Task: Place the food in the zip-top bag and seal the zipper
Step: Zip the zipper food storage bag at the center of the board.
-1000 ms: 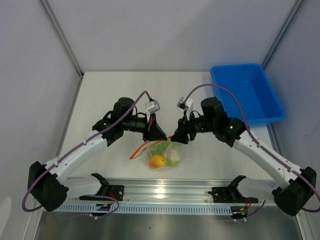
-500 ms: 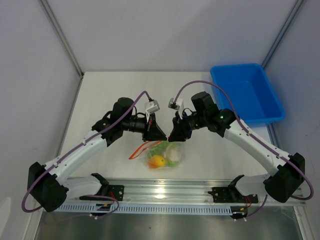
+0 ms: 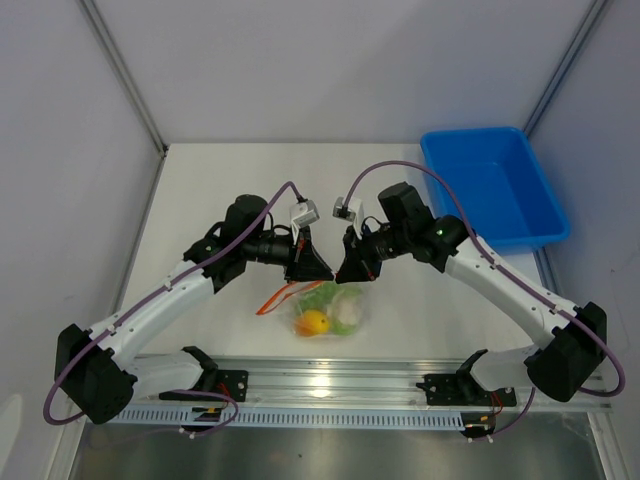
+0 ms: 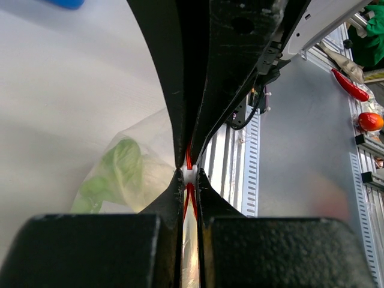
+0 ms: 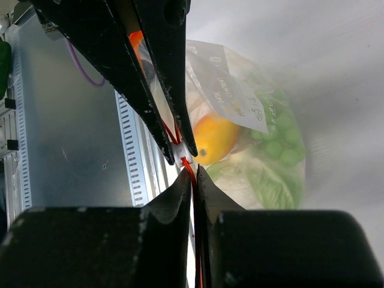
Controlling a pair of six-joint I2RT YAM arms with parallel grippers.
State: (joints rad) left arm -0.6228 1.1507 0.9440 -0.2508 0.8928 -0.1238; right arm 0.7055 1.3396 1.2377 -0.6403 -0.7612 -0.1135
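Food [image 3: 318, 321] sits in the zip-top bag [image 5: 231, 90]; left hand [image 3: 326, 273] and right hand [image 3: 344, 276] each pinch its zipper [image 3: 271, 301].

We see the left arm [image 3: 160, 300] and the right arm [image 3: 510, 295] clad in long white shells dotted with small dark screw holes, joined by round black motor housings [image 3: 245, 215] and ending in chunky black bases [image 3: 90, 375]. A thin purple cable [image 3: 262, 205] runs along each arm to a small pale grey camera box [image 3: 303, 213] at the wrist. We find the left gripper [image 4: 189, 174] and the right gripper [image 5: 192, 171] matt black and lightly scuffed, each with two flat fingers [image 4: 168, 201] that taper from square blocks to narrow tips.
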